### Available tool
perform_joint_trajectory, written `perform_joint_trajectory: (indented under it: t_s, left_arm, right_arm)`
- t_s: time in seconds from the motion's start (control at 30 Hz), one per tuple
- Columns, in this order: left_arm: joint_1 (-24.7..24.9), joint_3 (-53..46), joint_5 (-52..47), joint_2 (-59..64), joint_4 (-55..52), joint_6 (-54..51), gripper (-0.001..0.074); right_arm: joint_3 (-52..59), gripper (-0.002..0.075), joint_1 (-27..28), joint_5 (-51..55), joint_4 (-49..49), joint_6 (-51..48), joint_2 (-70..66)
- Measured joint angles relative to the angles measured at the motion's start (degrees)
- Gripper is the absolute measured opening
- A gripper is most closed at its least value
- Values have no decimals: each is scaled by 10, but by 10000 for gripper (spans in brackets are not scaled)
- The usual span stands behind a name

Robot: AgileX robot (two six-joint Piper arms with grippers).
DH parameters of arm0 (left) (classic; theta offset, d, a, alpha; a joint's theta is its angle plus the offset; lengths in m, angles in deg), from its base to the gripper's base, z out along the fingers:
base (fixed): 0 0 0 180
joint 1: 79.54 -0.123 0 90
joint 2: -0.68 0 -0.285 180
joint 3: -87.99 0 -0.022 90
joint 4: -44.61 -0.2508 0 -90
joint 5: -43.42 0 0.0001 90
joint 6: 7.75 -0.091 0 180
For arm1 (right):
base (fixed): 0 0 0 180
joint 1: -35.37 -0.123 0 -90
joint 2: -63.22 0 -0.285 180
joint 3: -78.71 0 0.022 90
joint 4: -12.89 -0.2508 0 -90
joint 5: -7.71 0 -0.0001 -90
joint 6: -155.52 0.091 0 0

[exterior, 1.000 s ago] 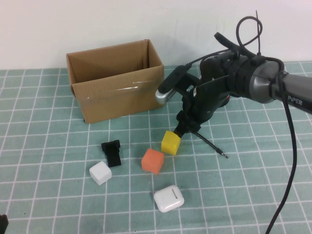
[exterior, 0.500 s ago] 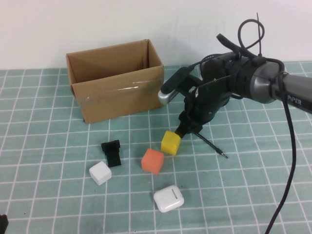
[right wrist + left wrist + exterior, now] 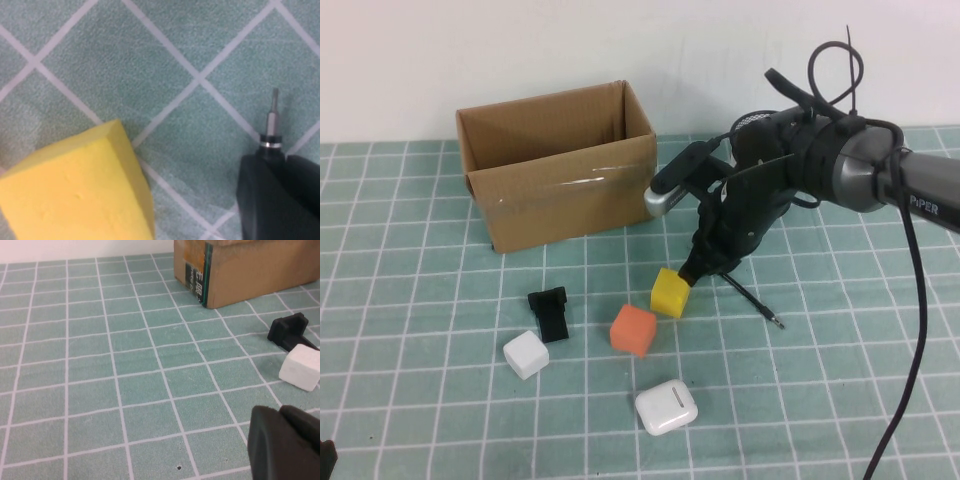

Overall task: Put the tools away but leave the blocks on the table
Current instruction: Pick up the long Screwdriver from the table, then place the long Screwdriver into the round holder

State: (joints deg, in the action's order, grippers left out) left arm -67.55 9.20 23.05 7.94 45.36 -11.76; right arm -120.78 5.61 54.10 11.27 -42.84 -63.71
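While gripped: screwdriver point(image 3: 272, 120) in right gripper point(image 3: 705, 262)

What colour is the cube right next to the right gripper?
Yellow cube, clearest in the high view, beside the right gripper.

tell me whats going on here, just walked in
The right gripper is low over the table, just behind the yellow block, closed on a thin black pointed tool whose tip trails out over the mat. The open cardboard box stands behind on the left. The orange block, white block, a small black clip and a white case lie on the mat. The left gripper sits parked low at the table's near left edge.
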Motion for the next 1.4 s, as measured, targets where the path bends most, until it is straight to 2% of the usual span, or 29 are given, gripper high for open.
perform_joint_trajectory:
  t_s: [0.33,0.47,0.57,0.77,0.9,1.27,1.4]
  left_arm:
    - [0,0,0,0,0,0,-4]
    - [0,0,0,0,0,0,-4]
    - [0,0,0,0,0,0,-4]
    - [0,0,0,0,0,0,-4]
    - [0,0,0,0,0,0,-4]
    - [0,0,0,0,0,0,-4]
    - [0,0,0,0,0,0,-4]
  right_arm:
    - [7,-8,-1,4,6,35,73]
    - [46,-8,-1,-26,5,39,138]
    - [118,-8,0,-140,4,39,201]
    - [275,-7,16,-506,-7,40,312]
    - [322,-7,34,-706,-29,39,325]
    - [320,-7,74,-932,-46,87,222]
    - [318,-7,80,-938,-47,92,189]
